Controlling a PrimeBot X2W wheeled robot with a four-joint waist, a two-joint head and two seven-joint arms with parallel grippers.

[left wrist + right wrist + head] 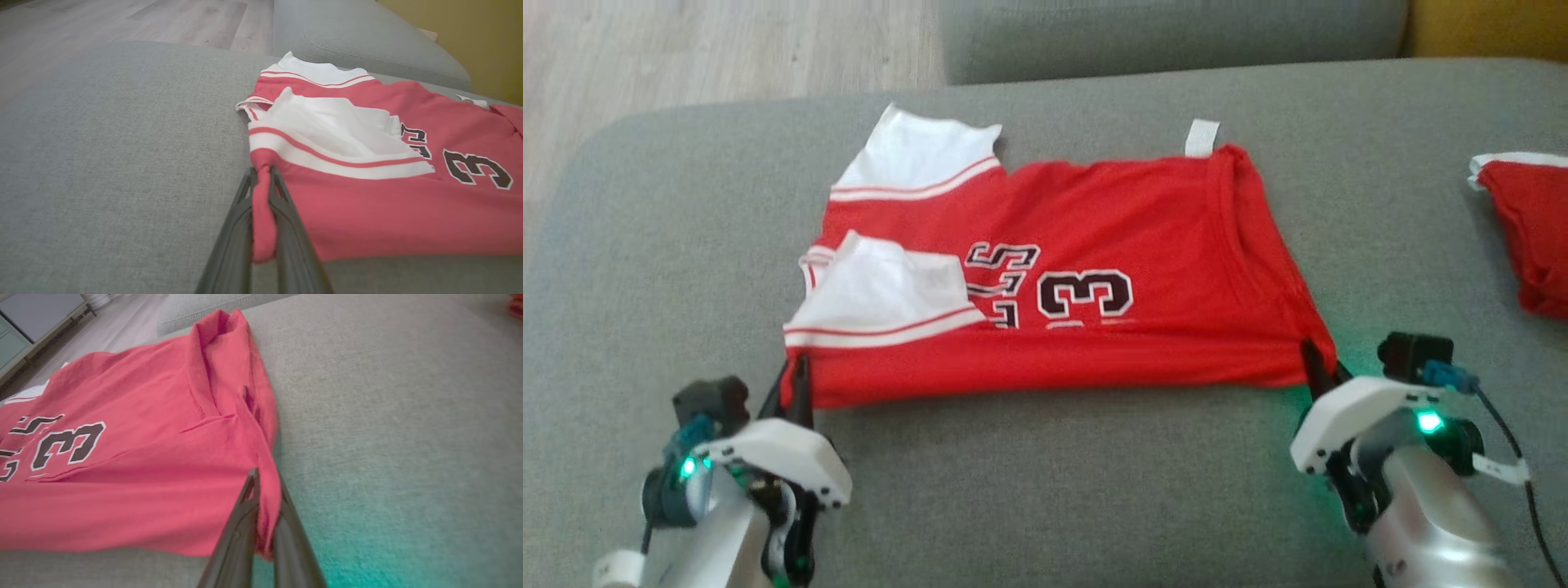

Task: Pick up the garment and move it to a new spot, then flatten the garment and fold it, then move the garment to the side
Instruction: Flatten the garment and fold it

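A red jersey (1094, 245) with white sleeves and a dark "3" lies folded lengthwise on the grey sofa cushion (1054, 482). My left gripper (796, 384) is shut on the garment's near left corner (261, 212), where the red cloth bunches between the dark fingers. My right gripper (1319, 367) is shut on the near right corner (267, 506), pinching the folded red edge. In the left wrist view the jersey (367, 171) shows its white sleeve turned over the red body. In the right wrist view the jersey (122, 457) spreads to the left of the fingers.
A second red and white garment (1531, 237) lies at the cushion's right edge. Another grey cushion (1168, 33) stands behind, with wooden floor (686, 57) at the far left and a yellow wall (470, 41) beyond. Bare cushion stretches in front of the jersey.
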